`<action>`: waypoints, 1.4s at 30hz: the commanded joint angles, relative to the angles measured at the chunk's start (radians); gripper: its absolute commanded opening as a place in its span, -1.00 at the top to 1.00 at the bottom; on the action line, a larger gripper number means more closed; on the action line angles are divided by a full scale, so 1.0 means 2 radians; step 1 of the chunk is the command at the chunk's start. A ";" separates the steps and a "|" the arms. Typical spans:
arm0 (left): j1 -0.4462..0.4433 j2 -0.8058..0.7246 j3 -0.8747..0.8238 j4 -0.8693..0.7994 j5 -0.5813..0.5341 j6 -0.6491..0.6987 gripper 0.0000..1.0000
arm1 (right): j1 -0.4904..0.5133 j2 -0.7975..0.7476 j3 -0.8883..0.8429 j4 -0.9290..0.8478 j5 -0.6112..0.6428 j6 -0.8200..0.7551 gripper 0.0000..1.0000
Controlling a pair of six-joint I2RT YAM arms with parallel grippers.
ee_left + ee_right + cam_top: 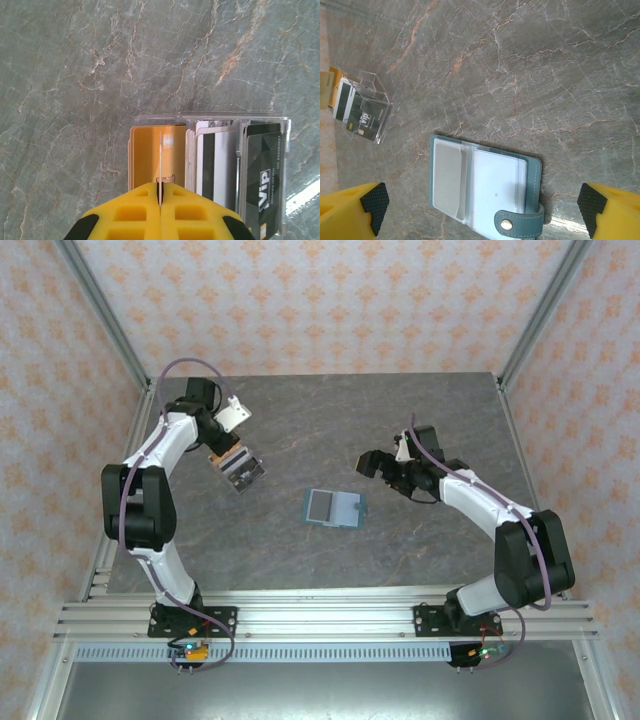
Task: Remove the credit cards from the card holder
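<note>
From above: one open card holder (pixel 335 508) mid-counter (pixel 300 420), near the right end effector (pixel 366 464), well apart from the left end effector (pixel 232 462). At left wrist: pinched shut above one clear box (pixel 210 120), three compartments of credit cards (pixel 215 160), orange, grey-white, dark. At right wrist: spread wide, card holder framed between.

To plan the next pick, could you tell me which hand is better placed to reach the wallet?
Probably right: the right hand is open, hovering over the open card holder, while the left hand is shut at the clear stand, off to the side.
</note>
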 commanded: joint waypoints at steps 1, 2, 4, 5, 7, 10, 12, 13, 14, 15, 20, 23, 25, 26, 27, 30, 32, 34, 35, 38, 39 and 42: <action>0.004 0.011 0.012 0.005 -0.017 -0.007 1.00 | -0.003 -0.001 0.012 0.000 -0.006 0.009 -0.99; 0.004 0.014 0.013 0.003 -0.019 -0.008 1.00 | -0.003 -0.001 0.012 0.001 -0.006 0.010 -0.99; 0.004 0.017 0.014 0.003 -0.024 -0.008 0.92 | -0.003 -0.001 0.011 0.001 -0.006 0.011 -0.99; 0.004 0.017 0.013 0.003 -0.025 -0.008 0.84 | -0.003 -0.001 0.011 0.001 -0.006 0.010 -0.99; 0.004 0.013 0.011 0.007 -0.027 -0.010 0.66 | -0.003 0.000 0.011 0.001 -0.007 0.012 -0.99; 0.004 0.001 0.009 0.016 -0.027 -0.019 0.43 | -0.003 -0.001 0.013 -0.001 -0.004 0.012 -0.99; 0.004 -0.014 0.012 0.021 -0.021 -0.030 0.34 | -0.003 -0.001 0.015 -0.004 -0.001 0.012 -0.99; 0.004 -0.020 0.014 0.022 -0.018 -0.036 0.31 | -0.003 -0.001 0.015 -0.005 0.000 0.012 -0.99; 0.004 -0.028 0.016 0.024 -0.017 -0.046 0.29 | -0.003 -0.002 0.015 -0.006 0.000 0.012 -0.99; 0.004 -0.036 0.019 0.026 -0.019 -0.057 0.26 | -0.002 -0.003 0.014 -0.006 0.001 0.013 -0.99; 0.004 -0.074 0.026 0.023 -0.036 -0.144 0.22 | 0.002 -0.008 0.011 -0.008 0.012 0.016 -0.99; 0.003 -0.106 0.017 0.014 -0.046 -0.224 0.17 | 0.016 -0.011 0.011 -0.015 0.030 0.020 -1.00; -0.002 -0.134 -0.003 0.013 -0.058 -0.272 0.14 | 0.026 -0.013 0.012 -0.018 0.042 0.027 -0.99; -0.005 -0.151 -0.015 0.012 -0.065 -0.299 0.11 | 0.034 -0.013 0.013 -0.022 0.048 0.029 -0.97; -0.007 -0.166 -0.025 0.012 -0.065 -0.316 0.10 | 0.043 -0.011 0.016 -0.026 0.057 0.032 -0.95; -0.019 -0.217 -0.066 0.016 -0.075 -0.384 0.00 | 0.077 -0.004 0.028 -0.041 0.084 0.038 -0.82; -0.030 -0.252 -0.101 0.026 -0.078 -0.431 -0.06 | 0.104 0.008 0.039 -0.053 0.108 0.045 -0.71; -0.040 -0.284 -0.131 0.033 -0.086 -0.469 -0.08 | 0.130 0.022 0.049 -0.061 0.132 0.049 -0.62; -0.044 -0.299 -0.145 0.032 -0.098 -0.494 -0.12 | 0.145 0.030 0.058 -0.068 0.144 0.051 -0.58; -0.047 -0.331 -0.169 0.002 -0.128 -0.557 -0.19 | 0.182 0.054 0.079 -0.089 0.183 0.056 -0.49; -0.047 -0.336 -0.172 -0.012 -0.135 -0.574 -0.21 | 0.191 0.061 0.084 -0.093 0.192 0.060 -0.46; -0.047 -0.343 -0.176 -0.049 -0.130 -0.596 -0.23 | 0.216 0.085 0.102 -0.105 0.218 0.067 -0.37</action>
